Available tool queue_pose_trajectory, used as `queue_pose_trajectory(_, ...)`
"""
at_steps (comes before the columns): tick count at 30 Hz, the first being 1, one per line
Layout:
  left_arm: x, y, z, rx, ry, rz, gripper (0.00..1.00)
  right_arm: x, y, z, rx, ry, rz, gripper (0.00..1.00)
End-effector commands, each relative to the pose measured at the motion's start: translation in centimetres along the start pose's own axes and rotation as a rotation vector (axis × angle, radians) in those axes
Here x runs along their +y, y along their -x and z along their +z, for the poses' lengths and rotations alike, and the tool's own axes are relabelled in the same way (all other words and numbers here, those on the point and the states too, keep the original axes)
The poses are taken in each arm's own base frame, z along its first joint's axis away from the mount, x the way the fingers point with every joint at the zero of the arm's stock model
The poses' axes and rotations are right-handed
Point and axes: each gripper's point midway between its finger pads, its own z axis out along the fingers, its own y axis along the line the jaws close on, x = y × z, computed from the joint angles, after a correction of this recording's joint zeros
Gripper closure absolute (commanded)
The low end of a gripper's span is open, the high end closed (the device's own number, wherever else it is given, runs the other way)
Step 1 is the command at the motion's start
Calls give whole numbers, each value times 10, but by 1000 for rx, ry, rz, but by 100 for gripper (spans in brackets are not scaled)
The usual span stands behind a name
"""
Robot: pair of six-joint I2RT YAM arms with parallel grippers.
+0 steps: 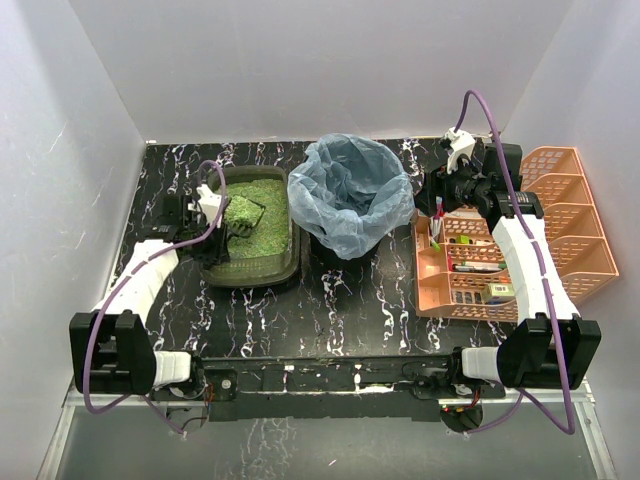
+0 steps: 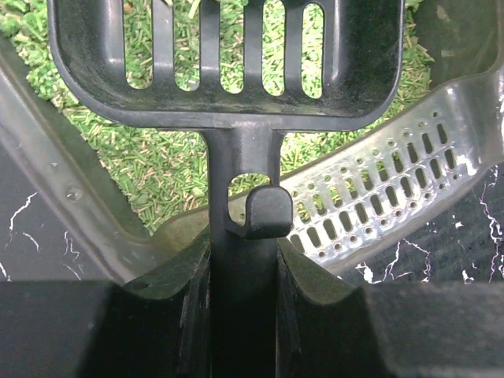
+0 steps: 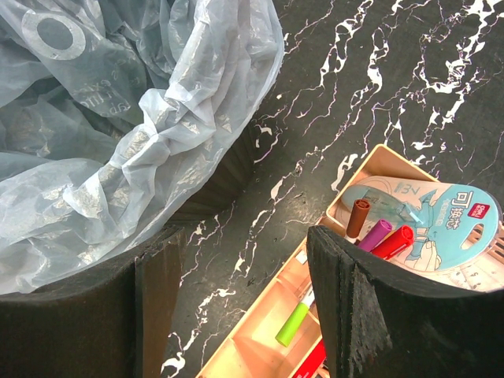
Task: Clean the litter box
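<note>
- The bin (image 1: 355, 195), lined with a blue bag, stands at the middle back of the black marbled table (image 1: 340, 310).
- The litter box (image 1: 290, 262) sits just left of the bin, its rim close against the bag, with green litter (image 1: 262, 200) filling it.
- The left gripper (image 1: 214, 231) is over the side of the litter box farthest from the bin. Its jaws are clamped tight on the handle of a black slotted scoop (image 2: 228, 79).
- The scoop's head reaches toward the bin over the litter, which shows through its slots.
- The right gripper (image 1: 447, 196) hangs just right of the bin, above the bin-side edge of an orange organiser (image 1: 560, 240). Its jaws stand well apart with nothing between them.
- In the right wrist view, marker pens (image 3: 379, 235) stand in the organiser compartment nearest the bin.
</note>
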Motion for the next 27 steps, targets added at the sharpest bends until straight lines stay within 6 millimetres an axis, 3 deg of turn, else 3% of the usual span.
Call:
queue_pose_trajectory(1,1,12,-12,-25,-16,-7,100,-1,26,-3,-73,6,-55,32)
queue_pose_trajectory(4,-16,6,-12,-16,-38,29,100,-1,27,-3,-73,10,-53,32)
queue_pose_trajectory(9,-3,7,-12,4,-38,-28,100,-2,26,-3,-74,6,-55,32)
queue_pose_trajectory(13,-21,4,-11,-2,-62,11,100,-1,26,-3,-74,4,-57,32)
queue_pose_trajectory(18,-4,5,-13,1,-66,-67,100,-1,25,-4,-75,2,-58,32)
queue_pose_trajectory(21,-15,3,-14,-20,-79,-43,100,0,25,-4,-76,2,-60,32)
queue_pose_trajectory(25,2,10,-20,-35,-4,-33,100,-1,25,-3,-76,3,-59,32)
queue_pose_trajectory(27,-4,15,-24,-46,-37,-18,100,-1,25,-3,-76,6,-55,32)
